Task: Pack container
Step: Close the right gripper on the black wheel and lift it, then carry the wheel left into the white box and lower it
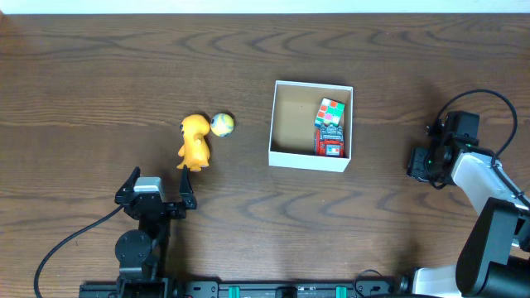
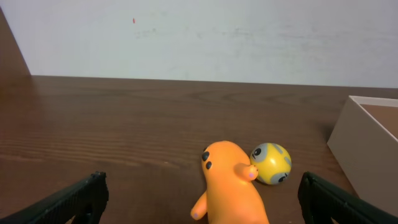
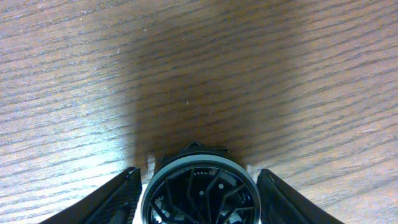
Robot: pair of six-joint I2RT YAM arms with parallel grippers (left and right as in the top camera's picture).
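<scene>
Aiming at the orange toy (image 2: pixel 231 180) left outside the container (image 1: pixel 308 159), our left gripper (image 2: pixel 200 190) gapes ready; the right gripper (image 3: pixel 196 190) seems part-open, a round dark object between its fingers.

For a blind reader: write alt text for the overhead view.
A white box with a brown inside holds a puzzle cube and a red toy along its right wall. Left of it an orange figure and a yellow ball touch, the open left gripper nearby.

1. Overhead is looking straight down over the whole bench (image 1: pixel 83 83).
2. Left wrist is peering low across it, sharing the orange toy (image 2: pixel 230 186), ball (image 2: pixel 270 163) and container (image 2: pixel 364 155) with overhead.
3. Right wrist is staring down, close on wood.
</scene>
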